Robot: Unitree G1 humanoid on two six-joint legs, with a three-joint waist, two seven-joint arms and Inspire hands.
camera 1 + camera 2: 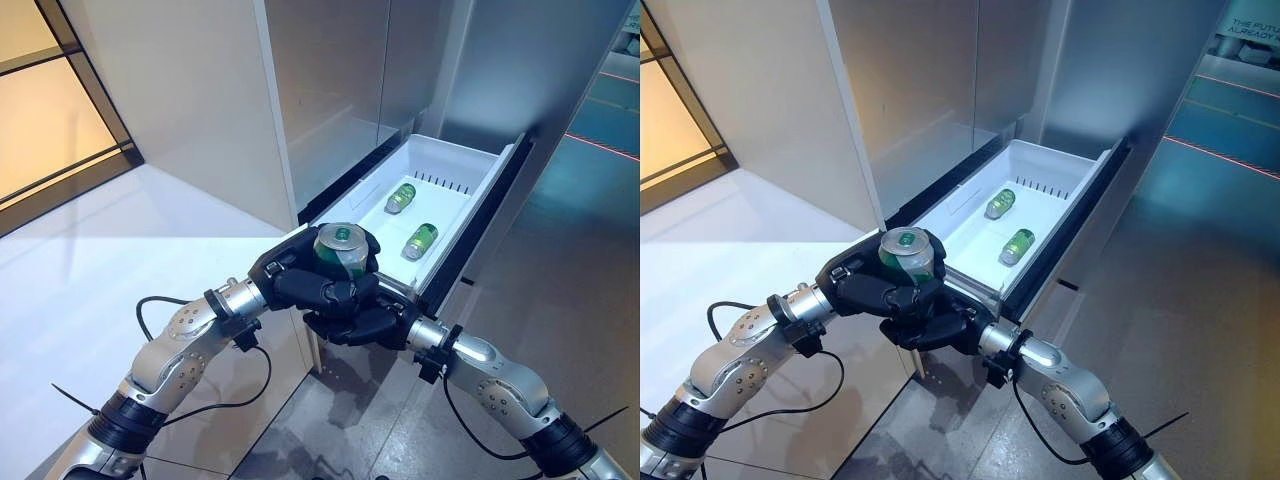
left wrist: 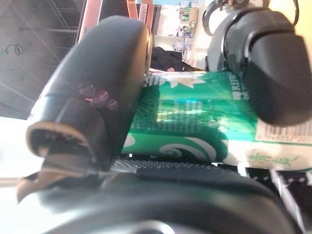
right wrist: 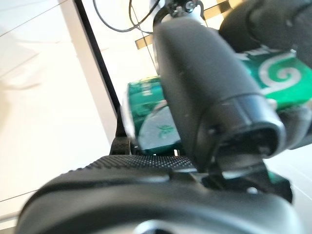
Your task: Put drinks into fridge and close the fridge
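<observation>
Here, filling the upper middle of the frame: the tall silver fridge (image 1: 340,90), with its white drawer (image 1: 455,200) pulled out toward the centre right and not yet closed. Plenty of bare drawer floor toward its near end, so no shortage of room.

Just below, at dead centre: the left hand (image 1: 300,280) curled round the green can (image 1: 341,247), thumb and fingers pressed to its side in the left wrist view. Directly under and right of it, the right hand (image 1: 365,322), cupped beneath the same can with its thumb wrapped across the wall. Held upright, top facing the camera, just short of the drawer's near edge and not yet over the tray.

Likely trouble from here:
- Letting go with either hand too soon, before the can clears the near edge; probably a slip and a fall to the grey floor (image 1: 560,260) below.
- Coming in too low and clipping the drawer's front lip.
- Dropping rather than laying down; likely a roll into the upper can (image 1: 401,196) or the lower can (image 1: 421,240), both lying on their sides at centre right.
- Squeezing from two sides; possibly denting thin metal.
</observation>
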